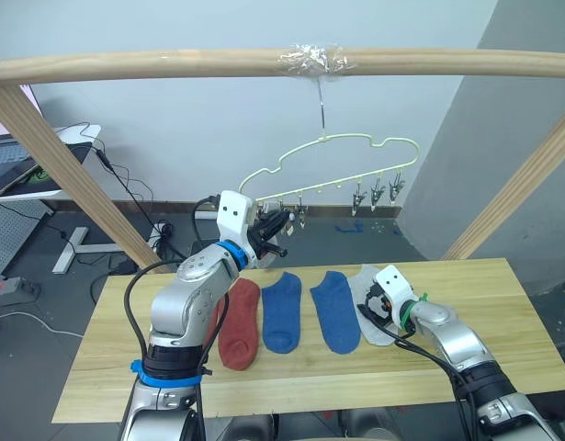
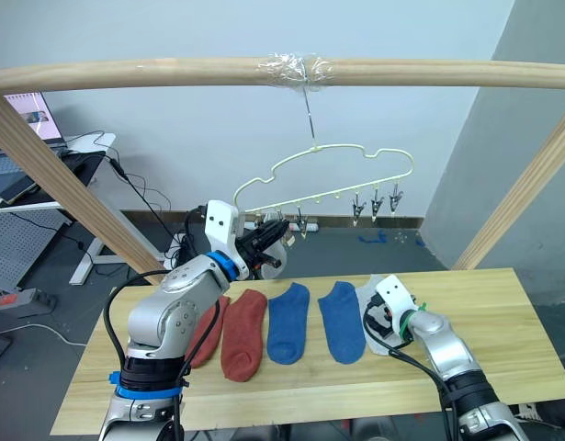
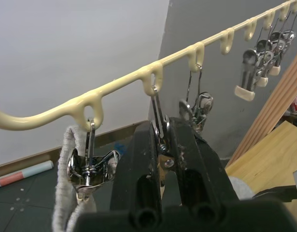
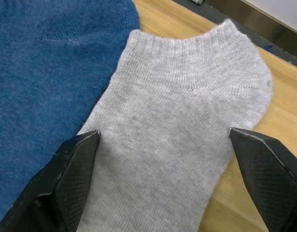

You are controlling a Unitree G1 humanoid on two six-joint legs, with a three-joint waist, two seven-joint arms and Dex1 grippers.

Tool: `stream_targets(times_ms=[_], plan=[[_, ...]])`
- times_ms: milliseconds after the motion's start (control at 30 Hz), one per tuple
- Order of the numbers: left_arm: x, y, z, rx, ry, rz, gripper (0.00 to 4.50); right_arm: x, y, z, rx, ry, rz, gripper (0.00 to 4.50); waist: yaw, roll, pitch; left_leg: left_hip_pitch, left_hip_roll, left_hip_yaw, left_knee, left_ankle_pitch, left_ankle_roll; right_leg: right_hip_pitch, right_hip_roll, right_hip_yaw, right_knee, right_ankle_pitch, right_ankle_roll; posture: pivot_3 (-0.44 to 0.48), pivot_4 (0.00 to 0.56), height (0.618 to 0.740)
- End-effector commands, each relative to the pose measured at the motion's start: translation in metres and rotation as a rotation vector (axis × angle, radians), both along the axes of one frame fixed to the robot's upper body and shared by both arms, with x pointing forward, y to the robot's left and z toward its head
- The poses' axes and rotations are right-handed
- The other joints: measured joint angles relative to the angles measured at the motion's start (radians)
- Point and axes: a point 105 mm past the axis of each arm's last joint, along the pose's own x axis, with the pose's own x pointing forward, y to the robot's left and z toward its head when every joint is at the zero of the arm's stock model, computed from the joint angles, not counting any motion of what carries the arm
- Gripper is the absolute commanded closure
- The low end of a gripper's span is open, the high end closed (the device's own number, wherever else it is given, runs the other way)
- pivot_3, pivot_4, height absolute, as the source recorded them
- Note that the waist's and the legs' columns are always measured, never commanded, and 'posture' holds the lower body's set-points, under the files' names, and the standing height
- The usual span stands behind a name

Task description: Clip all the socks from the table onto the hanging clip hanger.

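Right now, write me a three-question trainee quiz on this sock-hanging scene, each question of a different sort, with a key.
1. True or false: the right hand is open over the light grey sock on the table.
2. Multiple choice: the left hand is shut on
A) a blue sock
B) a metal clip of the clip hanger
C) the wooden pole
3. Fill in: between the rust-red sock and the light grey one lie ___ blue socks.

Key: 1 true; 2 B; 3 two.
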Motion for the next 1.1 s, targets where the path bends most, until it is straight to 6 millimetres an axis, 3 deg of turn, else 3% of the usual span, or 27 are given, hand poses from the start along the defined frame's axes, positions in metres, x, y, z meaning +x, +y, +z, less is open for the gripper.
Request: stream_targets(times_ms=[33, 133, 433, 500, 700, 933, 1100], plan=[[0.003, 0.001, 0.011, 0.002, -0.045, 0.011, 4.42, -0.002, 0.0, -0.006, -0.009, 0.015, 0.007, 0.0, 0.0, 0.0, 0.0, 0.0, 0.0, 0.0, 0.0, 0.0, 0.0, 0.0, 0.0, 0.001, 0.0, 0.0, 0.0, -0.041, 0.124, 0.74], [0.002, 0.002, 0.011, 0.006, -0.042, 0.008, 4.42, -0.006, -0.007, -0.013, -0.025, 0.026, 0.006, 0.62, 0.0, -0.001, -0.001, 0.001, -0.001, 0.0, 0.0, 0.0, 0.0, 0.0, 0.0, 0.004, -0.001, 0.001, 0.002, -0.04, 0.125, 0.74], [0.003, 0.0, 0.01, 0.013, -0.035, -0.002, 4.42, -0.012, -0.014, -0.014, -0.022, 0.015, 0.001, 3.94, 0.007, -0.002, -0.002, 0.001, -0.001, 0.001, 0.001, 0.0, 0.001, 0.0, 0.0, 0.006, -0.001, 0.003, 0.003, -0.045, 0.128, 0.74], [0.003, 0.0, 0.009, 0.013, -0.031, -0.008, 4.42, -0.012, -0.013, -0.008, -0.022, -0.012, 0.019, 4.46, 0.008, -0.002, -0.002, 0.001, -0.001, 0.001, 0.001, 0.0, 0.001, 0.0, 0.0, 0.006, -0.001, 0.003, 0.003, -0.043, 0.129, 0.74], [-0.002, 0.002, 0.003, -0.008, 0.045, -0.062, 4.42, -0.01, -0.004, 0.028, 0.019, -0.131, 0.1, 4.46, 0.009, -0.002, -0.002, 0.001, -0.001, 0.001, 0.0, 0.0, 0.001, -0.001, 0.0, 0.007, -0.001, 0.003, 0.003, -0.04, 0.13, 0.74], [-0.007, 0.005, 0.015, -0.273, 0.204, -0.142, 4.42, -0.028, 0.051, 0.094, 0.256, -0.229, 0.239, 4.46, 0.005, -0.002, -0.002, 0.001, 0.0, 0.0, 0.0, 0.0, 0.001, -0.002, 0.001, 0.007, -0.001, 0.003, 0.004, -0.047, 0.131, 0.74], [-0.01, 0.005, 0.028, -0.439, 0.277, -0.181, 4.42, -0.038, 0.086, 0.116, 0.337, -0.239, 0.325, 4.46, 0.013, -0.003, -0.001, 0.0, 0.0, 0.0, 0.001, 0.0, 0.001, -0.002, 0.001, 0.007, -0.002, 0.004, 0.004, -0.046, 0.135, 0.74]])
